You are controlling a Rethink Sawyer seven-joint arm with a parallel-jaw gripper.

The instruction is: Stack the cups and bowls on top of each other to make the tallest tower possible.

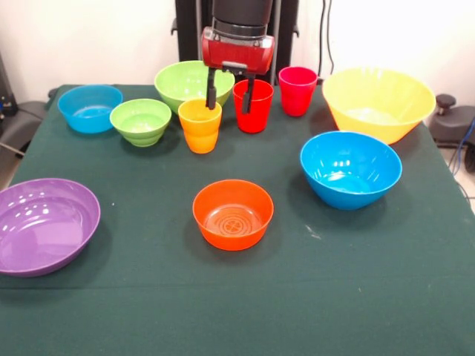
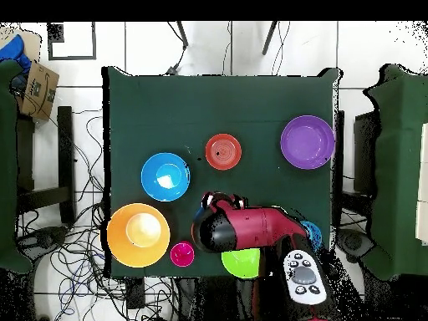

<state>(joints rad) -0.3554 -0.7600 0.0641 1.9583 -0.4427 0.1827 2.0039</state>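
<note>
hovered wide open, gripper, empty, fingers above and in front of tapered red plastic cup near table's far edge.

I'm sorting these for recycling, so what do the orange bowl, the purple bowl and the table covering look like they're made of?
The orange bowl looks like glossy moulded plastic: bright highlights and ring marks in its base. The purple bowl seems the same, shiny and slightly see-through at the rim. The table covering appears to be dark green matte cloth, maybe felt: no shine.
</note>
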